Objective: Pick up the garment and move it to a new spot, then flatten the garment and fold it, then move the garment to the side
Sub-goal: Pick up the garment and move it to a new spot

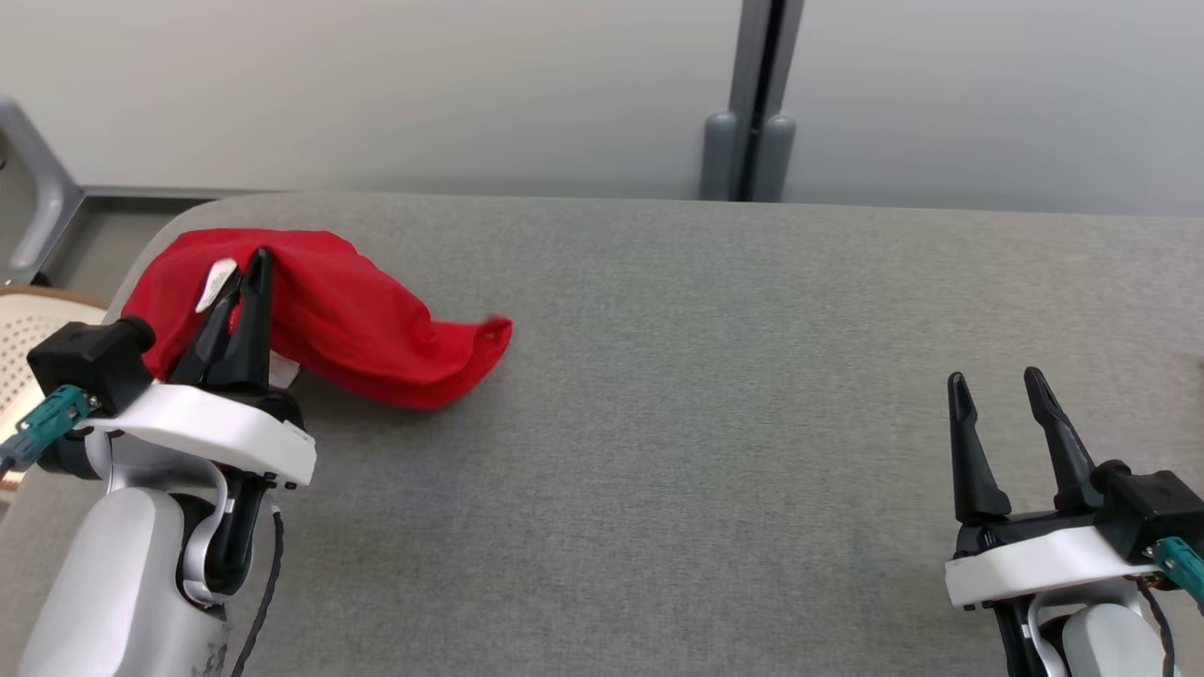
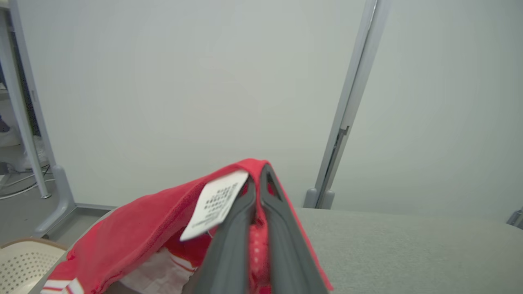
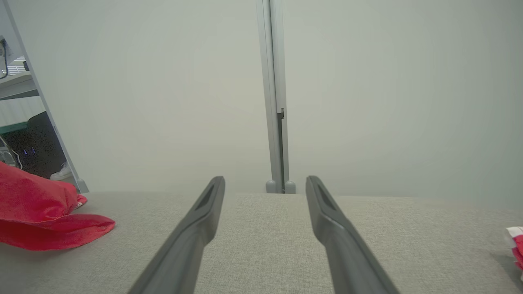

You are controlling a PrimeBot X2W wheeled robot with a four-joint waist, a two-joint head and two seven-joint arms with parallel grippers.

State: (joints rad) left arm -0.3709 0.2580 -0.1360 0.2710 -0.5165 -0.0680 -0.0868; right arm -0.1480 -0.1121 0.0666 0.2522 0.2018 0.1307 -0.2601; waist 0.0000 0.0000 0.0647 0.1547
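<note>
left claw (image 1: 246,268): pinching red garment (image 1: 357,329) beside its white tag (image 1: 214,284) | garment: far left on grey tabletop (image 1: 705,423), right end lying on it | right claw (image 1: 995,378): spread, near right, over tabletop

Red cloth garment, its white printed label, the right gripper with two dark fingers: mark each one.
Red cloth garment (image 1: 357,320): head view, middle of the draped fabric.
White printed label (image 2: 214,204): left wrist view, centre of the tag.
Right gripper (image 1: 995,376): head view, midway between its open fingertips.
</note>
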